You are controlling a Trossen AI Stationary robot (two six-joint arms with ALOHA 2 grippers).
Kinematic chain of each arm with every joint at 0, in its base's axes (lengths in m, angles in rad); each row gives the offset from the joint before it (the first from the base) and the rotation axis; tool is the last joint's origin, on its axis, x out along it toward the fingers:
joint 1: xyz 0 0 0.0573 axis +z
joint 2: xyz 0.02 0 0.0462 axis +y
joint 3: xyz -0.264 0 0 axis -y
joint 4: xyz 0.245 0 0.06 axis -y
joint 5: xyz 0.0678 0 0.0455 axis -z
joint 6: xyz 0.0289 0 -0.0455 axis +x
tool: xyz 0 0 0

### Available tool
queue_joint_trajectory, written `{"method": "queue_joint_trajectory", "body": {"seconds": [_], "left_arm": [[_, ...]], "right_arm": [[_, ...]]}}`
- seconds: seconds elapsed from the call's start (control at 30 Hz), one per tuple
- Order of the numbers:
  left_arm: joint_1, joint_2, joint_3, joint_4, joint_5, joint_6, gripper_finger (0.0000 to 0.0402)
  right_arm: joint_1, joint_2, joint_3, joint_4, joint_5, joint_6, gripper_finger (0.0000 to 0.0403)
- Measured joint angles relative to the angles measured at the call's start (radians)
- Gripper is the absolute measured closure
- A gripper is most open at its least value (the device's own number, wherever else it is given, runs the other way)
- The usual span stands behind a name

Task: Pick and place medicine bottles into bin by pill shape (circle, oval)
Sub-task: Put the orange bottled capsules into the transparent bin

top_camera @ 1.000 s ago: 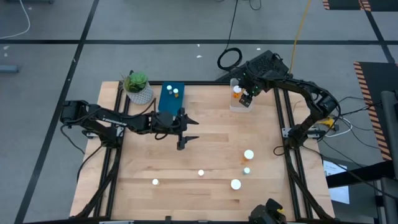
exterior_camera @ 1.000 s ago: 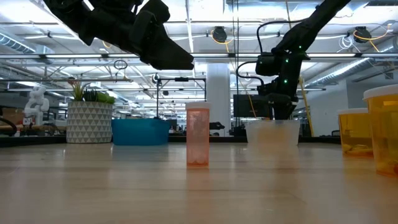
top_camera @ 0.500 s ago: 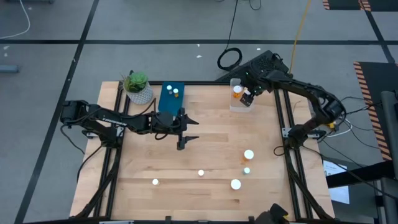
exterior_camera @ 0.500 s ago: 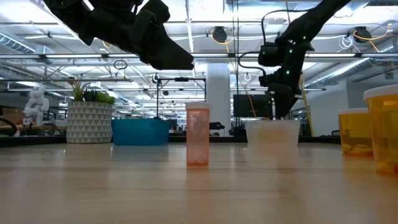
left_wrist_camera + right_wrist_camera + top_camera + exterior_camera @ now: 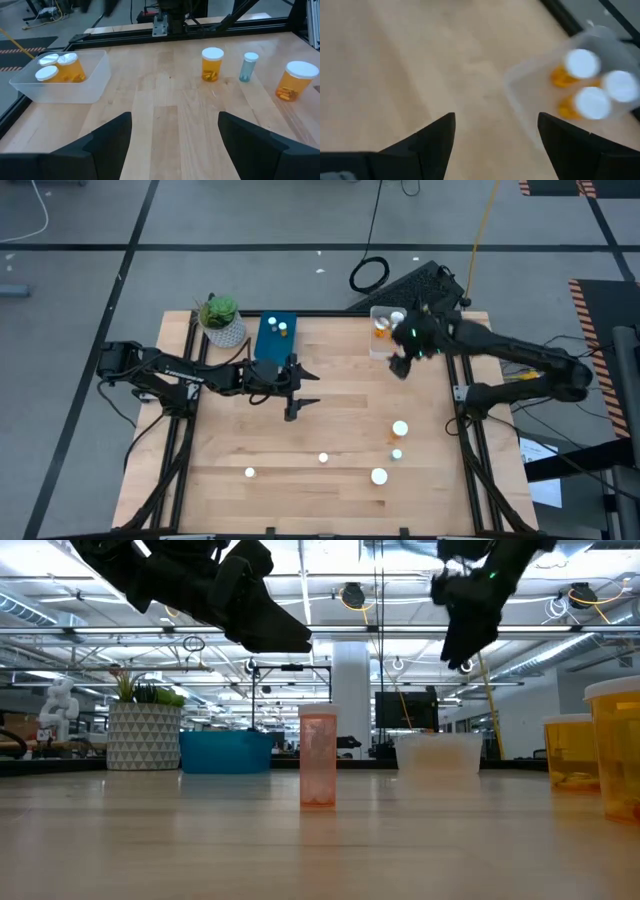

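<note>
Three orange medicine bottles with white caps lie in the clear bin at the far right. Two small bottles stand in the blue bin. Several more stand loose on the table near its front: an orange one, a pale one, another orange one and two small ones. My right gripper hangs open and empty just near of the clear bin, high above the table. My left gripper waits open over the table's left middle.
A potted plant stands at the far left corner beside the blue bin. Bare wood lies across the table's middle, between my two grippers. The black frame rails run along the table's sides.
My right gripper has risen out of the clear bin and swung toward the table's near edge, clear of the bin. My left arm has kept still.
</note>
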Motion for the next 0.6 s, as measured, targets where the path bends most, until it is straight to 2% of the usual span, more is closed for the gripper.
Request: {"method": "queue_joint_trajectory", "body": {"seconds": [0.13, 0.27, 0.43, 0.6], "left_arm": [[0.0, 0.0, 0.0, -0.008, 0.0, 0.0, 0.0103], [0.0, 0.0, 0.0, -0.015, 0.0, 0.0, 0.0103], [0.0, 0.0, 0.0, -0.034, -0.002, -0.004, 0.0103], [0.0, 0.0, 0.0, -0.04, -0.006, -0.014, 0.0103]], "right_arm": [[0.214, -0.075, -0.057, 0.019, 0.087, 0.13, 0.0124], [0.39, -0.09, -0.115, 0.044, 0.15, 0.242, 0.0124], [0.547, -0.054, -0.15, 0.048, 0.2, 0.331, 0.0124], [0.652, -0.017, -0.151, 0.02, 0.192, 0.348, 0.0124]]}}
